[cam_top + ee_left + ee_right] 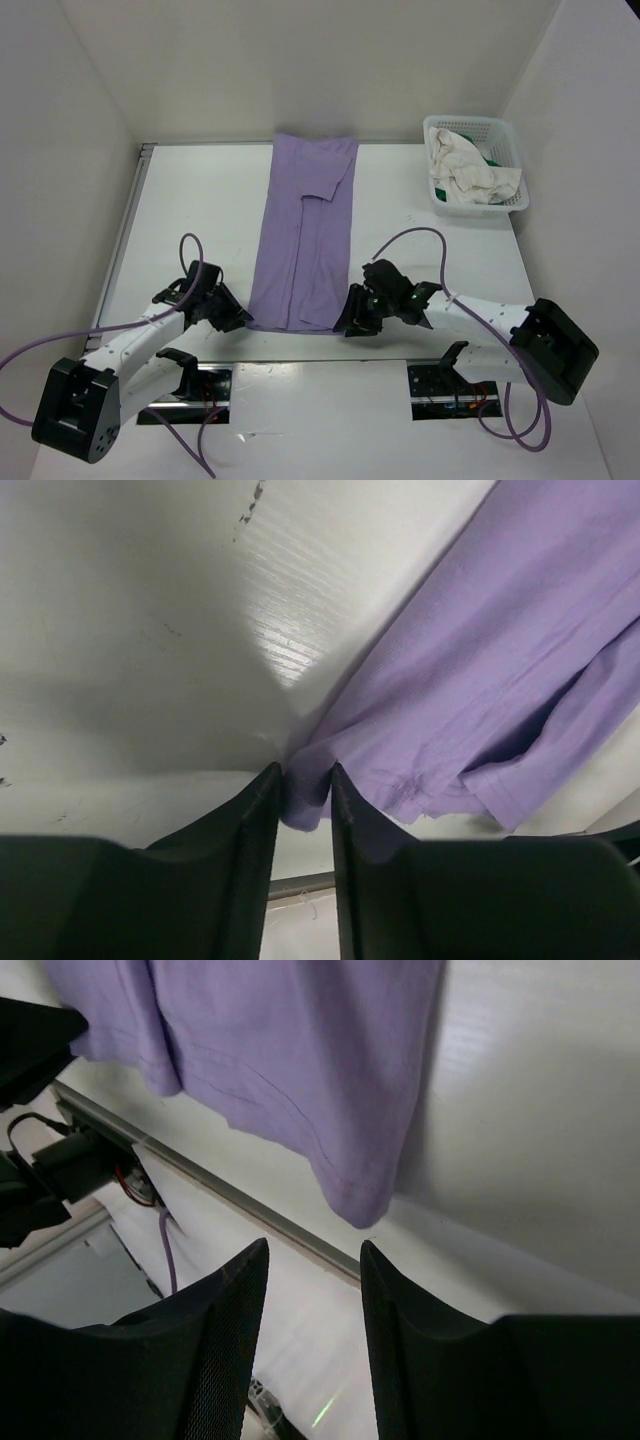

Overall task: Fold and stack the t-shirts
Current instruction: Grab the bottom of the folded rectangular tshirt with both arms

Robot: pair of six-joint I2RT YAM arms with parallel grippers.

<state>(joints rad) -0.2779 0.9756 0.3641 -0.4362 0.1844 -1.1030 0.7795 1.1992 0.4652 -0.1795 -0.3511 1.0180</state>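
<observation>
Your left gripper (305, 780): fingers nearly together, pinching lower-left corner of lavender t-shirt (305, 240); cloth sits between tips at bottom centre of left wrist view.
Your right gripper (313, 1250): fingers spread, nothing between them, touching nothing; shirt's lower-right corner lies just beyond tips.
Count: one lavender t-shirt, long strip lying flat, centre of table (200, 220). One cream-white t-shirt (470, 170), crumpled in basket (475, 205), upper right. One green t-shirt (493, 158), only sliver showing in same basket. One basket.
</observation>
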